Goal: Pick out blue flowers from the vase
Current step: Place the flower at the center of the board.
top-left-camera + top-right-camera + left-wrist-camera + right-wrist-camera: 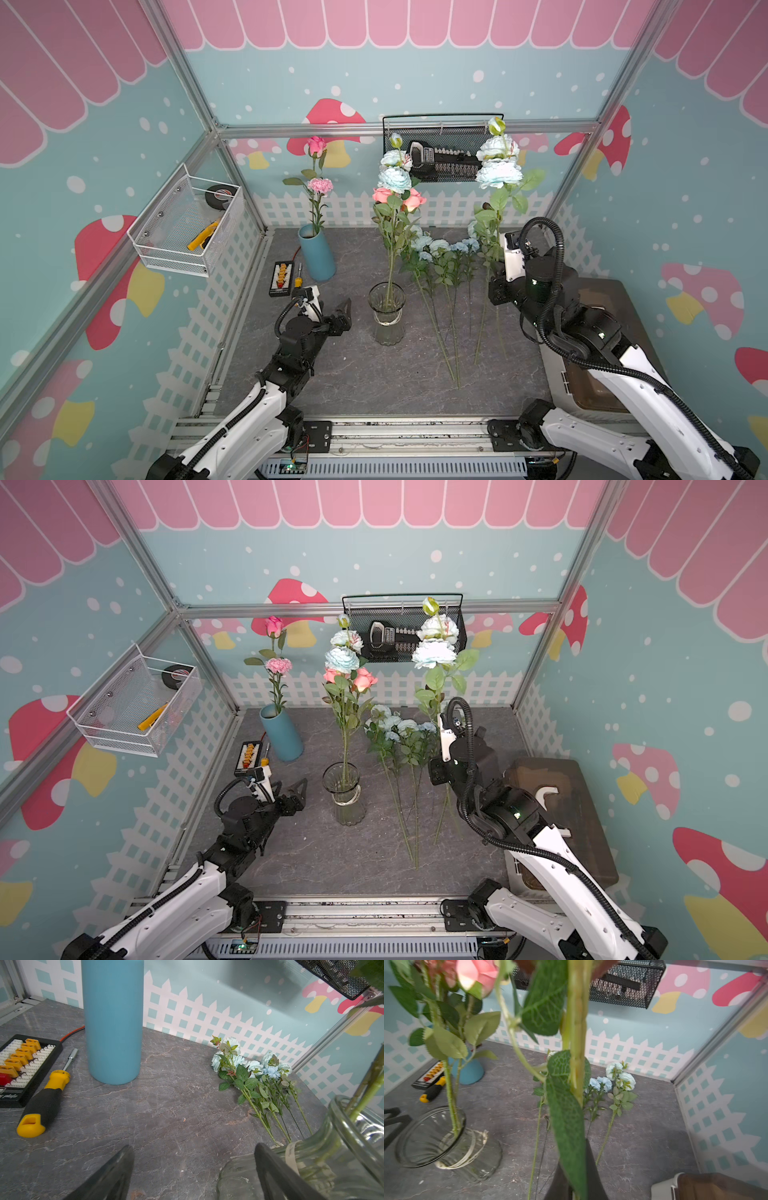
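Blue flower stem [498, 172]: upright, pinched in my right claw [574, 1159].
Other blue flowers [446, 248]: lying on bench [332, 374], just beside that claw, vase side.
Left claw [193, 1155]: wide open, empty, beside glass vase [386, 307].

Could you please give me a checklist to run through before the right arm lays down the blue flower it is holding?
1. Grip: right gripper shut on the stem of the held blue flower: ok.
2. Held flower clear of the glass vase: ok, it hangs apart from it.
3. The left gripper open beside the vase: ok; touching the glass: no.
4. Bare table beside the laid blue flowers: ok.
5. Vase emptied of blue: not ok, one blue stem stands among the pink roses.
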Controlling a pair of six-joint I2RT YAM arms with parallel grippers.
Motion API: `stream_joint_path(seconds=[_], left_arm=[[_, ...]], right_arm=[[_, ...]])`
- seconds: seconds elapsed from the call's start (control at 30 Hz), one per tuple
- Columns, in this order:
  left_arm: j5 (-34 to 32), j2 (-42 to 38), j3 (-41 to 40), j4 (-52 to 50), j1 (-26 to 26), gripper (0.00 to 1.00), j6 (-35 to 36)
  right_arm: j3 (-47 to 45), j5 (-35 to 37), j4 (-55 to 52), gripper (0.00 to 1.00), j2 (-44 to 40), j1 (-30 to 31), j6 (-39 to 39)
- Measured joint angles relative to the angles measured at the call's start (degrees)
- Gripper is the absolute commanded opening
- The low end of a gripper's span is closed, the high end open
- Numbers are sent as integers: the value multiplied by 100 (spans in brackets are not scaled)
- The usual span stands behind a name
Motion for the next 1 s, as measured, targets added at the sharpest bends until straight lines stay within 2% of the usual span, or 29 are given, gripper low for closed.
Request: stream_joint_path(seconds=[0.13, 0.33, 0.7, 1.0], left_arm=[[0, -33, -11, 2, 0, 91, 0], [0, -92, -37, 0, 4, 91, -2], [0, -146, -72, 2, 4, 91, -4], [0, -151, -74, 2, 9, 91, -22]], right_arm=[[-240, 63, -7, 0, 2, -494, 96], [-555, -555, -13, 0, 275, -1635, 284], [-822, -1370, 111, 0, 1353, -2697, 302], [-804, -2439, 664, 0, 2439, -3661, 345]])
